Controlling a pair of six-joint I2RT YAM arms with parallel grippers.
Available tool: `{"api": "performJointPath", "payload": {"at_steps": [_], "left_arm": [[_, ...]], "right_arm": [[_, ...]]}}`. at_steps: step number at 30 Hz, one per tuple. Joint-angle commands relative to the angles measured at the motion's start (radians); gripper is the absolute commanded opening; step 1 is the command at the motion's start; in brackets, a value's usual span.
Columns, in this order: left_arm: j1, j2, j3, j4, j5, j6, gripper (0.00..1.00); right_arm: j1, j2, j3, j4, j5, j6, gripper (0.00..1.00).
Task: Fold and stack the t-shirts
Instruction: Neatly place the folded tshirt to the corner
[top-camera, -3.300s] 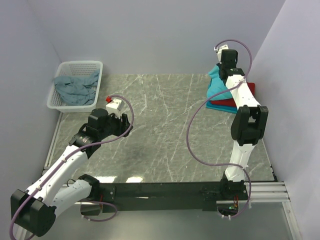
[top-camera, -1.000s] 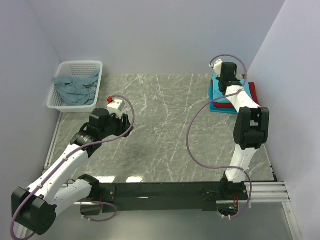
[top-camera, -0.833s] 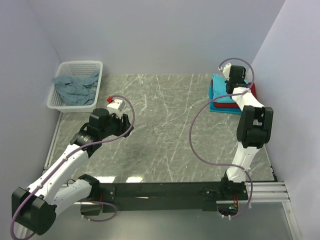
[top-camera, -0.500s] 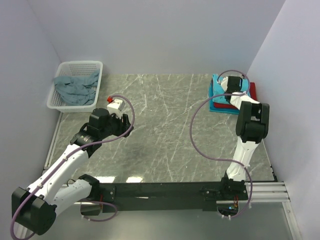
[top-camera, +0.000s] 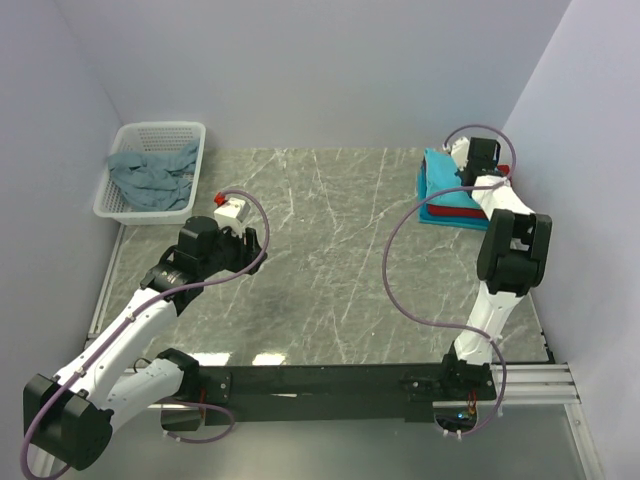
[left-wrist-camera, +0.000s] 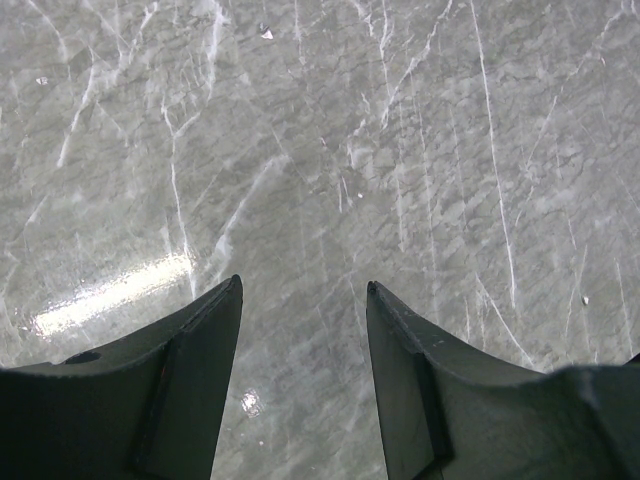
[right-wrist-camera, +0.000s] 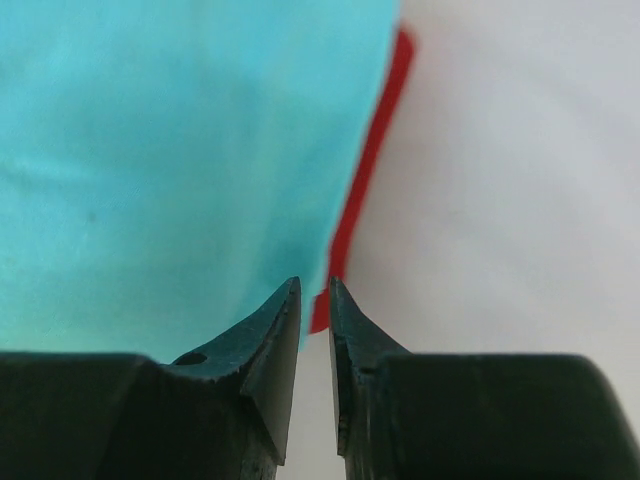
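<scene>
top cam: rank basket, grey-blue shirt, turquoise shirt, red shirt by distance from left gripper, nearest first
From the left gripper:
1. white basket, back-left corner, nearest.
2. grey-blue t-shirt, inside that basket.
3. turquoise t-shirt and red t-shirt, stacked at back right: too close to call.

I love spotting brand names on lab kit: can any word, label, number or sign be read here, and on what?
No readable text anywhere. The white perforated plastic basket, the folded turquoise cloth t-shirt, the grey marble table and the small white block on the left arm show no print; anything finer is too small to tell.
</scene>
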Motion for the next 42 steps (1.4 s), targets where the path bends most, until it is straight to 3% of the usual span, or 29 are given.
{"api": "performJointPath", "payload": {"at_steps": [1, 15, 18, 31, 42], "left_arm": [[0.004, -0.013, 0.011, 0.015, 0.0, 0.019, 0.58], [0.004, -0.01, 0.014, 0.016, 0.022, 0.025, 0.58], [0.004, -0.016, 0.014, 0.018, 0.026, 0.024, 0.58], [0.004, -0.032, 0.013, 0.022, 0.029, 0.024, 0.59], [0.004, -0.035, 0.008, 0.022, 0.017, 0.022, 0.59]], "right_arm": [[0.034, -0.066, 0.067, 0.007, 0.006, -0.002, 0.25], [0.106, 0.161, 0.004, 0.047, 0.135, -0.103, 0.24], [0.109, 0.164, -0.029, 0.067, 0.15, -0.108, 0.24], [0.09, -0.035, 0.102, 0.036, 0.145, -0.083, 0.27], [-0.01, 0.113, 0.07, 0.041, 0.158, -0.071, 0.27]]}}
